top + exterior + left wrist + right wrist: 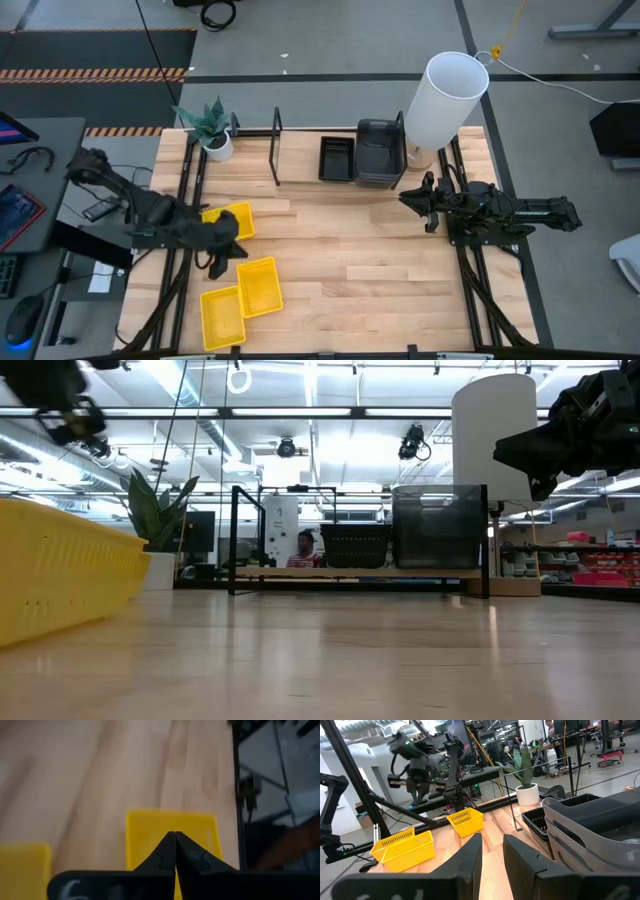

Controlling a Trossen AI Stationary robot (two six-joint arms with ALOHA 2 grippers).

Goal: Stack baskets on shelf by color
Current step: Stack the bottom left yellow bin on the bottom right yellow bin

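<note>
We see a robotics lab: hazard-striped floor tape (95, 73), ceiling strip lights (330, 412), storage racks (600, 565), cables, and a monitor desk (20, 190).

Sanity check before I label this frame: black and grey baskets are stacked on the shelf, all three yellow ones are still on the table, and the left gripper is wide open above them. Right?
One slip: the left gripper is shut, not open; the left wrist view shows its fingers pressed together above a yellow basket. The rest holds: black baskets and grey baskets sit on the shelf, with the three yellow baskets on the table.
</note>
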